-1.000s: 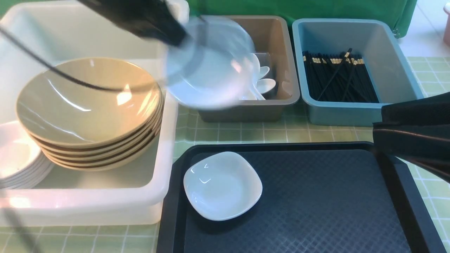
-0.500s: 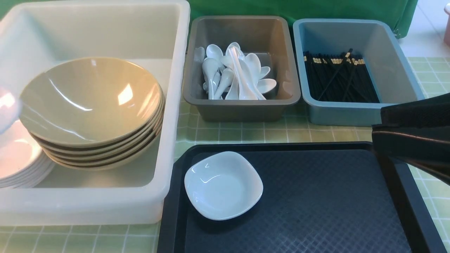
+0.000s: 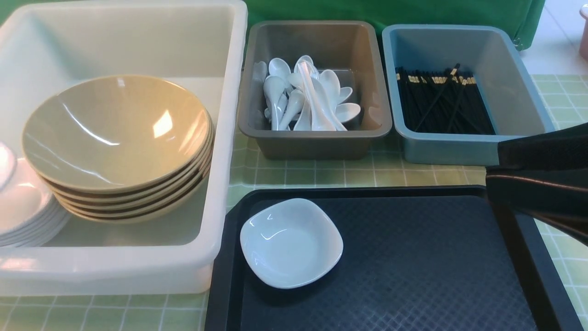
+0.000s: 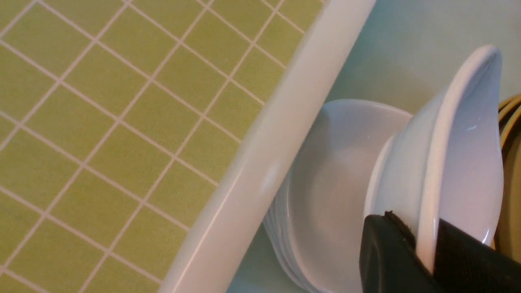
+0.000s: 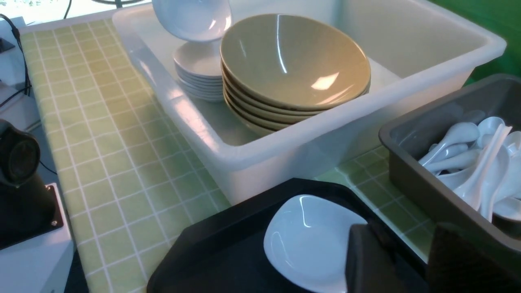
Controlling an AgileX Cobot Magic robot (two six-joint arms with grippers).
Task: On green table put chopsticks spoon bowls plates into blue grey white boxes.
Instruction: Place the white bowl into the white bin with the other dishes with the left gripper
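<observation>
Tilting on edge, glossy white dish (image 4: pixel 460 162), rim pinched between black fingers (image 4: pixel 386 260)

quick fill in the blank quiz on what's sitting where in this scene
1. The chopsticks lie in the ____ box.
2. The spoons lie in the ____ box.
3. The left gripper grips a small white dish over the ____ box.
4. The black tray holds exactly ____ dish.
Missing words: blue; grey; white; one.
</observation>
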